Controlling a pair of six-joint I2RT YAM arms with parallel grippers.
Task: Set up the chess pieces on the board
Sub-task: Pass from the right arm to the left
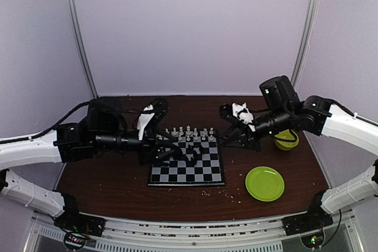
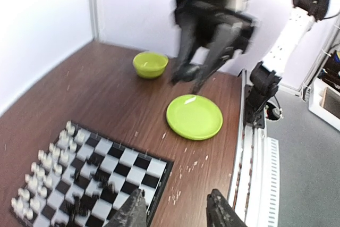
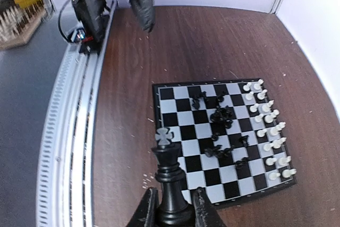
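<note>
The board (image 1: pixel 186 169) lies mid-table with white chess pieces (image 1: pixel 190 134) standing in two rows on its far side and black chess pieces (image 1: pixel 190 156) scattered on the middle squares. In the right wrist view the board (image 3: pixel 183 147) shows white pieces (image 3: pixel 269 131) along its right edge and several black pieces (image 3: pixel 223 115) toppled mid-board. My right gripper (image 3: pixel 172 208) is shut on a black king (image 3: pixel 171 176) with a pale cross top, held above the board's near corner. My left gripper (image 2: pixel 178 212) is open and empty above the board's corner (image 2: pixel 159 176). The right gripper (image 1: pixel 229 138) sits at the board's right near corner.
A round green plate (image 1: pixel 264 183) lies right of the board, and a green bowl (image 1: pixel 286 140) sits behind it under the right arm. Pale crumbs (image 2: pixel 186 166) are strewn between board and plate. Wall panels enclose the table on three sides. The right arm (image 2: pixel 212 30) is blurred in the left wrist view.
</note>
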